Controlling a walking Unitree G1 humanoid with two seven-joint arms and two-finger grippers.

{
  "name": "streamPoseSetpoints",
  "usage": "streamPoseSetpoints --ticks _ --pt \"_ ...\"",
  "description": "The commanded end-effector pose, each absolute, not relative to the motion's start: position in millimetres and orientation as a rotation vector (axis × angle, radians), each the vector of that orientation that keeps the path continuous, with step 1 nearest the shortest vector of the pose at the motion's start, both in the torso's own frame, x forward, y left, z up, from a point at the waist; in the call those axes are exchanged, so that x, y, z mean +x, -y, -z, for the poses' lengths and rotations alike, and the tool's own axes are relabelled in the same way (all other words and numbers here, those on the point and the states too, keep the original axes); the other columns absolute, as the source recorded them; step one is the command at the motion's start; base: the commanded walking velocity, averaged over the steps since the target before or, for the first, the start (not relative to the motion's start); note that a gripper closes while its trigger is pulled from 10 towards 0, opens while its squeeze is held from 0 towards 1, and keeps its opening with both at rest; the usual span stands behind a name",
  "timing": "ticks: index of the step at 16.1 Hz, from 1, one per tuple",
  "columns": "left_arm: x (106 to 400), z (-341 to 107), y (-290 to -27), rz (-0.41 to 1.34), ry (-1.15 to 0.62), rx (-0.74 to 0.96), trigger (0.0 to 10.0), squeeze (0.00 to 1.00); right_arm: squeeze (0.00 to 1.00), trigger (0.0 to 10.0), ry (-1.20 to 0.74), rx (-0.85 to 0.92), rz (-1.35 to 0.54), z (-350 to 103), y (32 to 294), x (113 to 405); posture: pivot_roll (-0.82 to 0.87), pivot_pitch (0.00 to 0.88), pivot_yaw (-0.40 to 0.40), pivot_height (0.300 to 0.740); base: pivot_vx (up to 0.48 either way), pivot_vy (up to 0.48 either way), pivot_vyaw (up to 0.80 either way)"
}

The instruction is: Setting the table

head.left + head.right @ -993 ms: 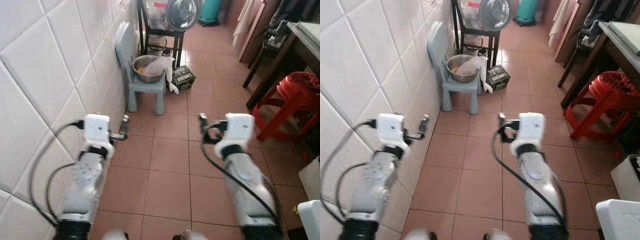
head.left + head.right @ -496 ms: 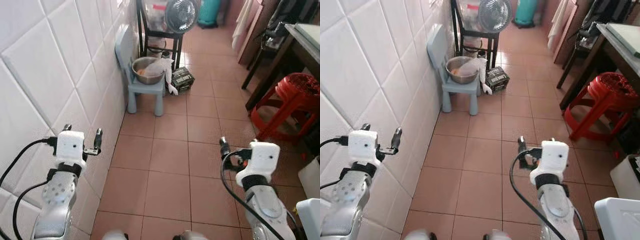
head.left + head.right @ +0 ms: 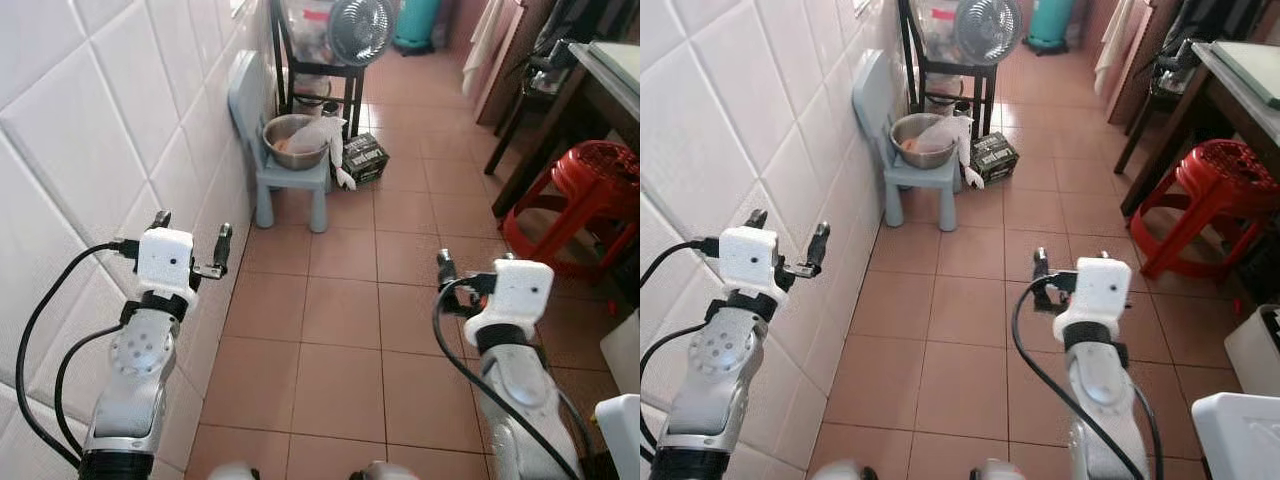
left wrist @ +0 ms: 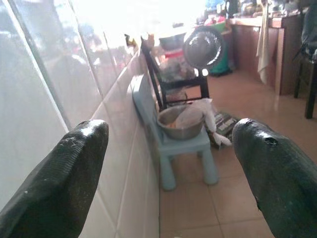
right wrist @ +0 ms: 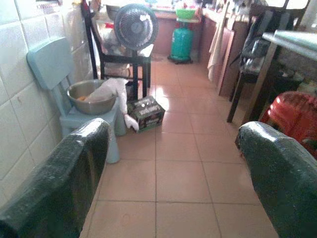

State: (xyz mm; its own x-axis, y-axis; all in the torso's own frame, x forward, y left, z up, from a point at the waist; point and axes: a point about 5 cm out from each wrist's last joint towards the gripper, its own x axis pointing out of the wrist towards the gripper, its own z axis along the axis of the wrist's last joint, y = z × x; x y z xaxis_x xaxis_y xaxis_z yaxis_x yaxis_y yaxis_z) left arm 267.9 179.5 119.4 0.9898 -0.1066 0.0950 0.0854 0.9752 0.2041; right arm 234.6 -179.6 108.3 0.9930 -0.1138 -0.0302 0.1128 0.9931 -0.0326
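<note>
Both arms are raised forward over the tiled floor; left gripper and right gripper are spread wide, holding nothing.

The wall is faced with glossy white tiles, and the floor with smooth, faintly shiny terracotta tiles. A dull metal bowl is seen on a matt pale-blue plastic chair. The stool is moulded in glossy red plastic. The fingers are covered in rough, textured black rubber.
</note>
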Motion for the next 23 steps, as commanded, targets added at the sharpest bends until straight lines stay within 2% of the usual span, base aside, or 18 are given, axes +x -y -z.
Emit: streamPoseSetpoints --ticks 1,2,6,8,9,11,12,15,21,23 --pt "267 -115 -181 0.086 0.088 0.193 10.0 0.0 0.0 10.0 -0.044 -0.052 0.13 -107 179 237 -0.05 0.0 -0.013 0.74 0.0 0.0 0.0" --pt "268 -116 -177 0.091 0.097 0.185 10.0 0.0 0.0 10.0 -0.032 -0.048 0.095 -111 173 238 -0.07 0.0 -0.009 0.74 0.0 0.0 0.0" --pt "263 -111 -179 0.053 0.088 0.168 10.0 0.0 0.0 10.0 0.021 -0.088 0.118 -120 180 238 -0.04 0.0 -0.011 0.74 0.0 0.0 0.0" --pt "259 -109 -180 0.057 0.077 0.18 10.0 0.0 0.0 10.0 0.002 -0.053 0.065 -120 175 232 -0.05 0.0 -0.007 0.74 0.0 0.0 0.0" --pt "260 -104 -180 0.077 0.057 0.194 10.0 0.0 0.0 10.0 0.013 -0.088 0.065 -119 175 228 -0.05 0.0 -0.001 0.74 0.0 0.0 0.0" --pt "262 -106 -180 0.1 0.067 0.222 10.0 0.0 0.0 10.0 0.033 -0.162 0.057 -122 184 228 -0.05 0.0 -0.002 0.74 0.0 0.0 0.0" --pt "261 -108 -186 0.089 0.066 0.239 10.0 0.0 0.0 10.0 0.024 -0.159 0.064 -123 193 226 -0.05 0.0 -0.001 0.74 0.0 0.0 0.0" --pt "253 -104 -199 0.06 0.039 0.261 10.0 0.0 0.0 10.0 -0.015 -0.156 0.039 -120 200 212 -0.06 0.006 -0.004 0.74 0.0 0.0 0.0" --pt "253 -104 -195 0.028 0.031 0.25 10.0 0.0 0.0 10.0 -0.015 -0.129 0.04 -121 190 218 -0.05 0.014 -0.006 0.74 0.0 0.0 0.0" --pt "253 -104 -195 0.018 0.02 0.233 10.0 0.0 0.0 10.0 -0.009 -0.101 0.027 -122 185 221 -0.05 0.014 -0.006 0.74 0.0 0.0 -0.8"
